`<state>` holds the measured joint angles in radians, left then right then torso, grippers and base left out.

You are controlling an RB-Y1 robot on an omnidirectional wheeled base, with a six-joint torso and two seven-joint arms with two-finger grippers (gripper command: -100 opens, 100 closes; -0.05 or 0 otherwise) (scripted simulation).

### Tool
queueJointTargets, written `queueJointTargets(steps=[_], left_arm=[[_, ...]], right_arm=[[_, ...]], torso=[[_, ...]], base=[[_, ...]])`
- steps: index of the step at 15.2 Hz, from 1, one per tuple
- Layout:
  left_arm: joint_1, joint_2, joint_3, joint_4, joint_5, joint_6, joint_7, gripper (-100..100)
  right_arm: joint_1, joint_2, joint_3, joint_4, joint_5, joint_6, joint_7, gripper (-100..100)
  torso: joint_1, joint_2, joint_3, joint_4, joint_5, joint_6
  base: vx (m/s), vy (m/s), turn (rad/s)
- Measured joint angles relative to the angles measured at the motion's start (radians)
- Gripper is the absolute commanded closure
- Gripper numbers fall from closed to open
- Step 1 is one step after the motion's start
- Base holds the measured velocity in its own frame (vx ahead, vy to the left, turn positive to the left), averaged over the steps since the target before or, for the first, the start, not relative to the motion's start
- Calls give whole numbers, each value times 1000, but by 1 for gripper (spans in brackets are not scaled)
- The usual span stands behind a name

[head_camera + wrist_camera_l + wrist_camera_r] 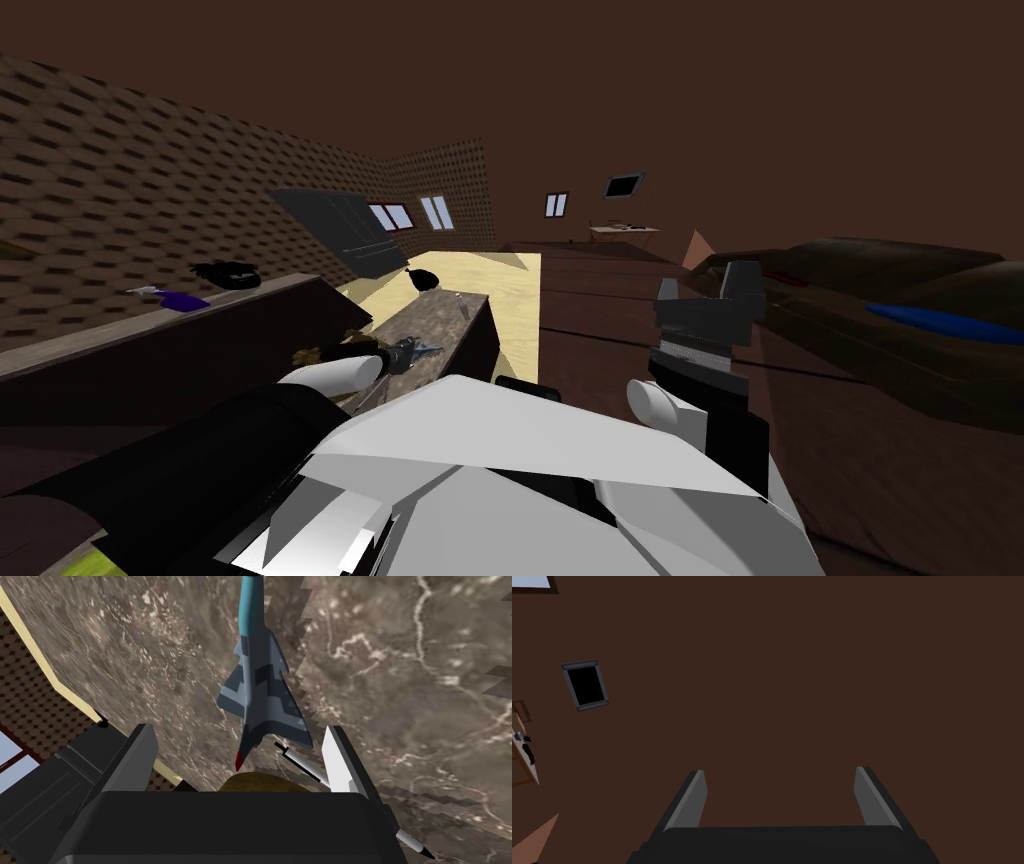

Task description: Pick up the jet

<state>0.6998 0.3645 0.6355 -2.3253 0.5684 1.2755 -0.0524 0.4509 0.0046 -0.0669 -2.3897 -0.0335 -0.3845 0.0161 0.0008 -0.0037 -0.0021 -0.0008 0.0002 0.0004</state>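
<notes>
The left jaws stand open low over the near end of the bench, with one finger on each side of the jet's tail. A rounded tan thing shows just beyond the dark body of the hand. A thin white rod with a black tip lies just beside the bright finger.

The jet is grey-blue with a darker block pattern. It seems to rest on the marbled brown bench top, between the fingers and apparently touching neither. Its long axis runs straight away from the jaws, in line with the reach. The red-tipped tail is nearest, the wings widen toward the hand, and the teal nose points away along the bench.

The approach looks all but done, and the grasp is not yet made. The next move likely calls for easing a little further along the body so the fingers bracket it at the wings. The jaws would then close across the long axis before lifting.

The right jaws are open too, raised on the robot's right and well apart from the bench.
</notes>
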Motion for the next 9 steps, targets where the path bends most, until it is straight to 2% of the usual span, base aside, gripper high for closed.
queueJointTargets(steps=[6, 9], left_arm=[[17, 2, 44, 26, 61, 112, 7, -100], [22, -1, 54, 34, 79, 166, 16, -100]], right_arm=[[0, 0, 0, 0, 0, 0, 0, 0], [0, 0, 0, 0, 0, 0, 0, 0]], torso=[[0, -1, 0, 0, 0, 0], [0, 0, 0, 0, 0, 0]], base=[[54, 24, -102], [48, 20, -107]])
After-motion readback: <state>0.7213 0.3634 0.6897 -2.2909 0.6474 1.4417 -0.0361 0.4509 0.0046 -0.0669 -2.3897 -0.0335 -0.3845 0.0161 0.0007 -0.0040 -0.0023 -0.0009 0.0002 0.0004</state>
